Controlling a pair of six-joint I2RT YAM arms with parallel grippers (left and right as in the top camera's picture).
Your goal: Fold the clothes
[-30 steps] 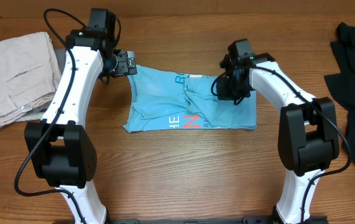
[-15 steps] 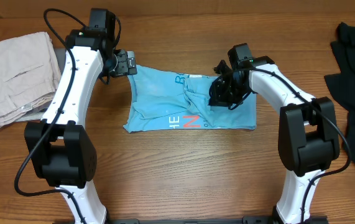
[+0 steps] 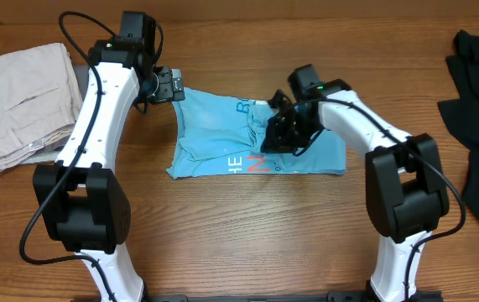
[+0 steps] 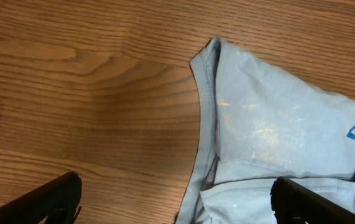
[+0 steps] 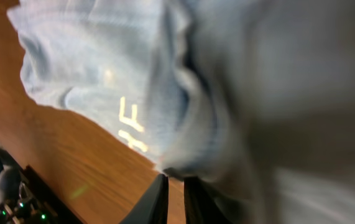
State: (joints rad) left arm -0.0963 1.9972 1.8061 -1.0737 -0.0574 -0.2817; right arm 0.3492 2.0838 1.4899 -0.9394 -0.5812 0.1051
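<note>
Big wooden table and three lots of fabric on it. The one that matters is the light blue T-shirt. It lies in the middle of the table, a bit closer to the far edge, already a rough rectangle but bunched up through its centre. Beige trousers sit in a pile at the far left corner and a dark garment hangs around the right edge, both well apart from the shirt.

The right gripper is down over the rumpled middle of the shirt, just above the red and white lettering. Its wrist camera is blurry. The fingers look nearly together with a thin gap between them, and I honestly can't tell whether they're pinching cloth or have let it go.

The left gripper hangs right at the shirt's far left corner. It's spread wide with nothing in it, one finger over bare wood and the other over the blue fabric.

My read is that this is mid-fold: the right side is being brought in toward the centre, and the left side hasn't been picked up yet.

Next I'd say the left claw needs to drop onto that corner and clamp the hem cleanly, taking both layers if possible. The right one should either drop its bit flat or lift off without dragging the bunch along.
</note>
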